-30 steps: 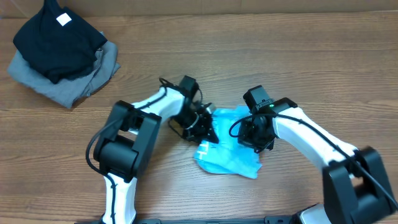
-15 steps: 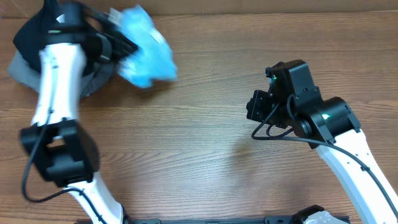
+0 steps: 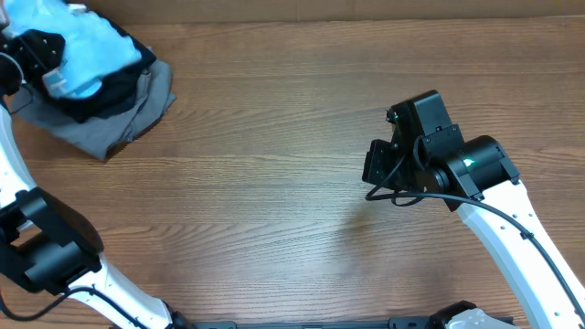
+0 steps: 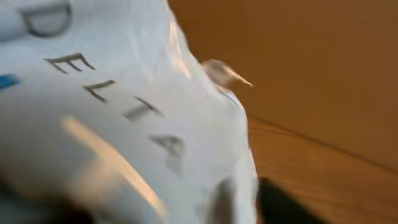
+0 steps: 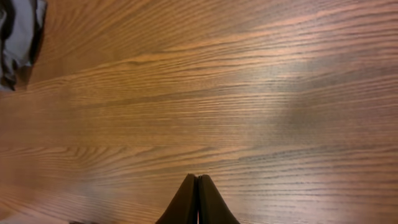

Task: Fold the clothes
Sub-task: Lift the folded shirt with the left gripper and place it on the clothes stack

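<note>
On the near right, the right end effector [image 5: 197, 198] hangs over bare tabletop [image 3: 274, 192], its fingers clenched together on nothing. At the far left, the blue T-shirt [image 3: 96, 50] lies on top of a black garment [image 3: 110, 96] and a grey garment [image 3: 128, 128]. The left end effector [image 3: 38, 50] is at the shirt's left edge; I cannot tell whether it is grasping or released.

Left wrist view: the light blue T-shirt [image 4: 186, 124] fills the left part of the frame and carries dark printed capitals [image 4: 118, 99] running down to the right, reading E, L, T, A. Above them, at the upper left, stands a larger outlined letter, apparently D (blurred, so uncertain). In the overhead view the shirt's print is too small to read.
</note>
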